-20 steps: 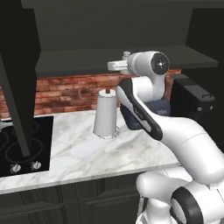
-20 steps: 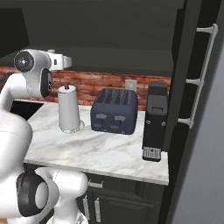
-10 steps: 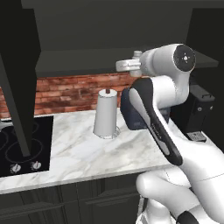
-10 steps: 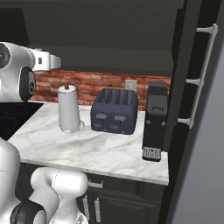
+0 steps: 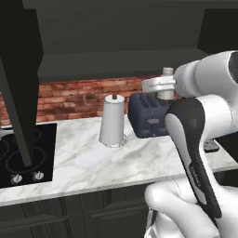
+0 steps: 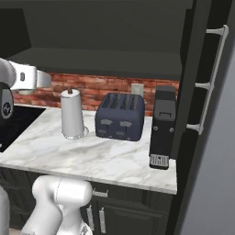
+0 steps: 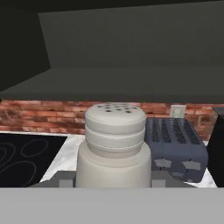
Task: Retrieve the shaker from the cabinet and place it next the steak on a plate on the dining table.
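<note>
Pale grey and round, the shaker (image 7: 114, 148) sits tight between our jaws, which hold it low down on its fat body. In the hand view we see its cap with little holes on top, and it stands straight up. From the left base view the shaker (image 5: 167, 84) peeks out at the end of our gripper (image 5: 160, 88), up in the air in front of the cabinet (image 5: 116, 42) shelf and high above the worktop (image 5: 88, 160).

We think the shaker is light and hard, like smooth stone or china. It looks slippery, so a grip around the wide lower part feels safest. The cap is narrower, and it may come off, so we should not pinch there. If we tip it, salt could fall out of the holes, so we want to keep it upright.

Under and behind our hand stands a dark blue toaster (image 5: 148, 116). Next to it is a white paper-towel roll (image 5: 112, 120). A black cooktop (image 5: 18, 155) lies far to the left. In the right base view a tall black coffee machine (image 6: 163, 126) stands on the other side of the toaster. A red brick wall (image 5: 74, 95) runs behind them all.

We judge the shaker is out of the cabinet, and the trip to the plate is not yet done.
</note>
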